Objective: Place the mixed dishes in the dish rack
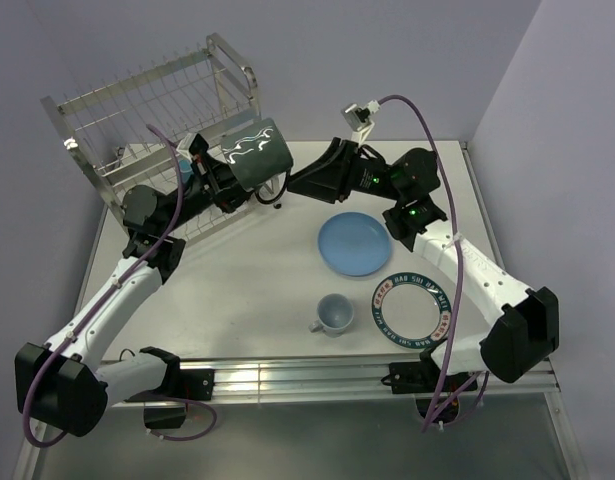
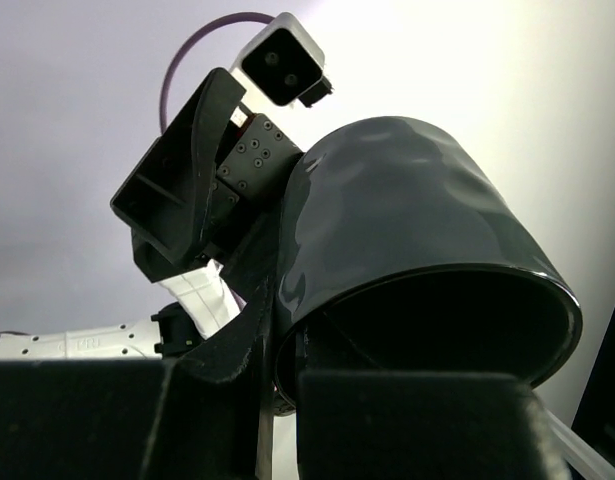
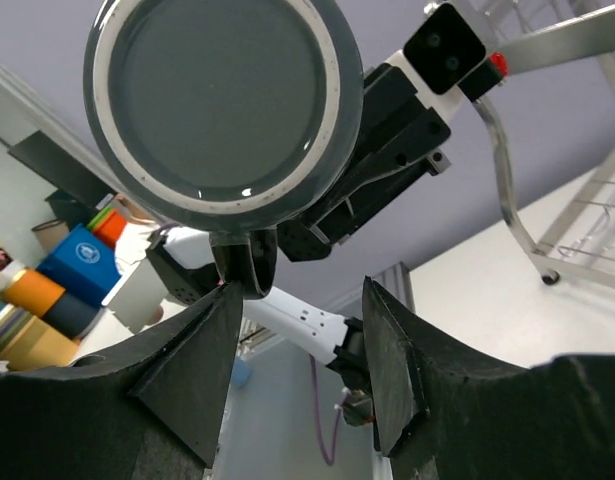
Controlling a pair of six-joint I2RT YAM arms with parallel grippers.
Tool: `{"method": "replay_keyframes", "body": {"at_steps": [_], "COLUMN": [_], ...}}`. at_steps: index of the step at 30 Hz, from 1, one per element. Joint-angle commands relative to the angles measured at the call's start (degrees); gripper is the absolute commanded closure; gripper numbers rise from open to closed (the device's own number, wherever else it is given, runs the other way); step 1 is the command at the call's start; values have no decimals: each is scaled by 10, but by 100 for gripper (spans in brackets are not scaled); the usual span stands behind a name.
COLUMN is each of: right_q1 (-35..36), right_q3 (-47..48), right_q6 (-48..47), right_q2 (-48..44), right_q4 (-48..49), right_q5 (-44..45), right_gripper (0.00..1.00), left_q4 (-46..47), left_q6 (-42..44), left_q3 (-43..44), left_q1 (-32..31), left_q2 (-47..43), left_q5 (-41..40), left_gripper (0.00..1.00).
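Left claw (image 1: 225,178) pinches the dark mug (image 1: 257,153) by its rim, aloft near the table's far edge, beside the rack (image 1: 137,95). My right claw (image 3: 297,320) gapes wide by its base; a bump there could, I think, knock the mug loose.

Pale capital letters and red marks ring the dark rim of the white plate (image 1: 409,306), at four o'clock; too small to read reliably.
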Motion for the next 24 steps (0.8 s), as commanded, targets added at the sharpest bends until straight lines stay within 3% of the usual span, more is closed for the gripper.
{"method": "replay_keyframes", "body": {"at_steps": [1,14,17,20,24], "right_q1": [37,81,89,96,104], "right_q3": [37,56,60,71,76], "right_q6": [35,49,54,50,-12], "right_q2": [12,11,27,40,20], "right_q4": [81,90,94,86,7], "right_q5": [-1,5,6,12,44], "right_gripper": [41,45,61,98,100], "left_q4": [39,49,52,54,42], "left_q6": [13,20,20,19,29], "left_q3": [14,19,23,25,25], "left_q1": [-16,-27,-31,-33,-34], "left_q2": [2,24,28,26,18], "left_q5": [-8,-12,-11,-11,-2], "left_gripper": [100,100,100,100,99]}}
